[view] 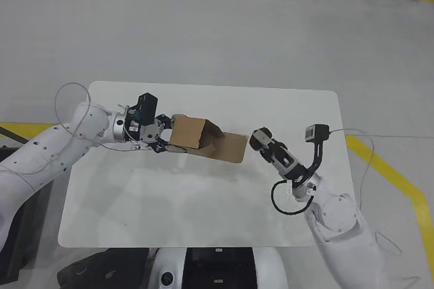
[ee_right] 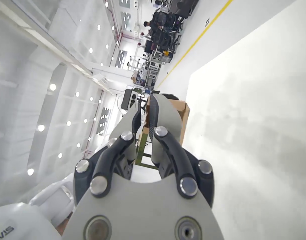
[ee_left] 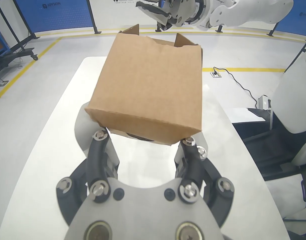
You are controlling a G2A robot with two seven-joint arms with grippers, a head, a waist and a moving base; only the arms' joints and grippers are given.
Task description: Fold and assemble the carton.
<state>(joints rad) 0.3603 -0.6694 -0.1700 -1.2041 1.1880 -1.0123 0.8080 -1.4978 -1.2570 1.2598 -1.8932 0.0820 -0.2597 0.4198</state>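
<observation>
A brown carton is held on its side in the air above the white table, with its open end and a long flap turned toward the right arm. My left gripper is shut on the carton's closed end. In the left wrist view the fingers flank the carton, whose loose flaps stick out at the far end. My right gripper sits at the outer edge of the long flap, shut and holding nothing. It also shows beyond the carton as the right gripper. Past the right gripper a corner of the carton is visible.
The table's front half and back strip are bare white surface. A black cable loops beside the right arm. Yellow floor lines run past the table's right edge.
</observation>
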